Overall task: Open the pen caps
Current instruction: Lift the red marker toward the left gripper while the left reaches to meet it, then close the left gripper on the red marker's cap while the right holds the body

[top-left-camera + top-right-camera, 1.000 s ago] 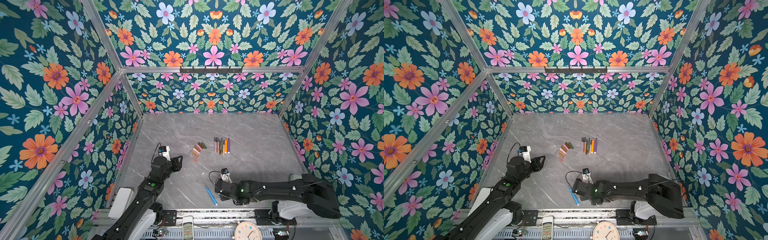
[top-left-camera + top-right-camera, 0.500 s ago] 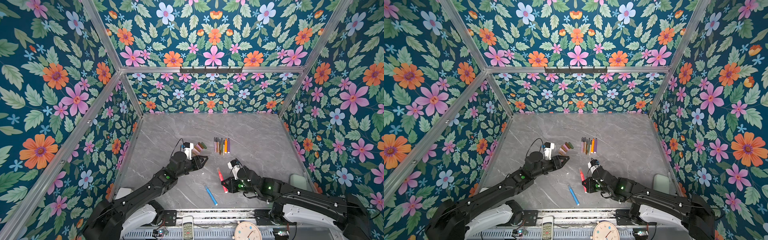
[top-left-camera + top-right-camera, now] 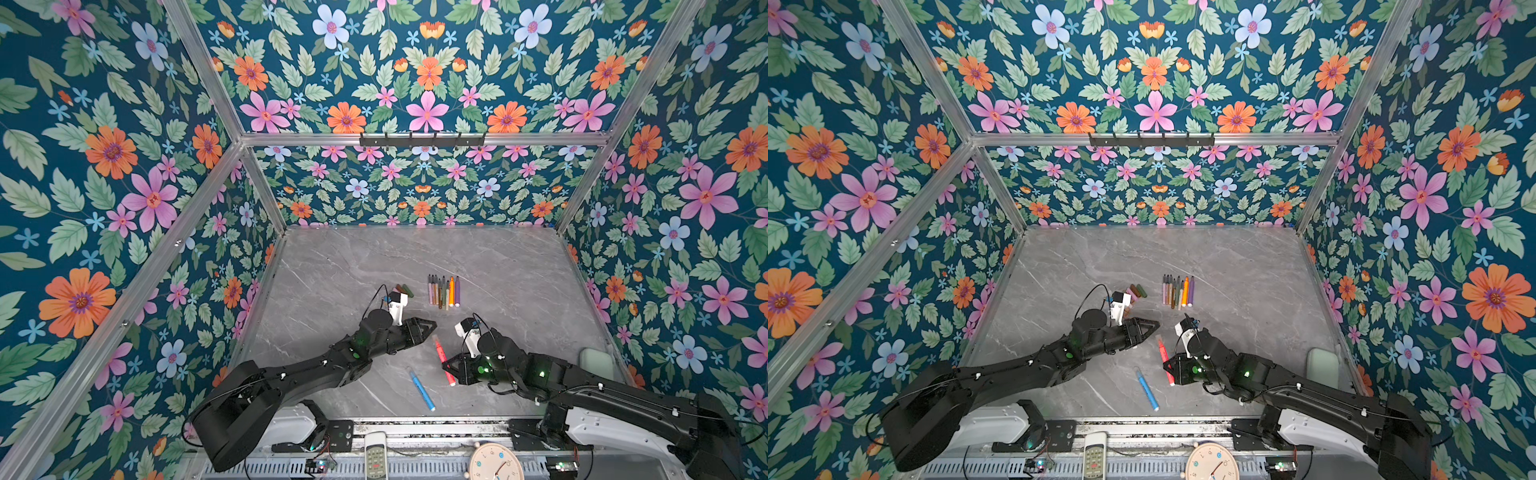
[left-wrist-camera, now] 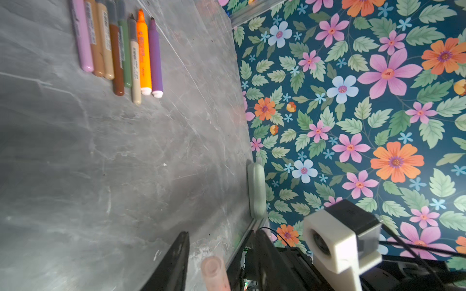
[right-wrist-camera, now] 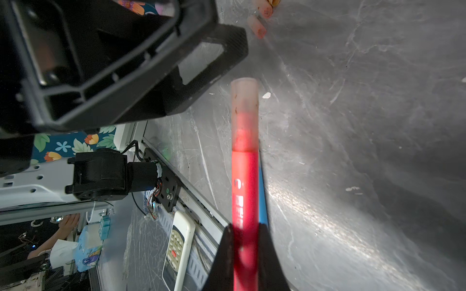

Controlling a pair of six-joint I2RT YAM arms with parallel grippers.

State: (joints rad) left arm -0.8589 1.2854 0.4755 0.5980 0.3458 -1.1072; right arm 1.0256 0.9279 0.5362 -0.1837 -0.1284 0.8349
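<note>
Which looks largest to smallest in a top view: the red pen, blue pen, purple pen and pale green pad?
1. pale green pad
2. red pen and blue pen: alike in length; the red one, held by the right gripper, may sit nearer the camera, so unranked
3. purple pen, farther back

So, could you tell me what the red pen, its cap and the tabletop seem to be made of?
The red pen: probably plastic, smooth, with white print. Its cap: translucent frosted plastic, red showing through. The tabletop: grey marble-look, pale veins; stone or laminate, cannot tell.
</note>
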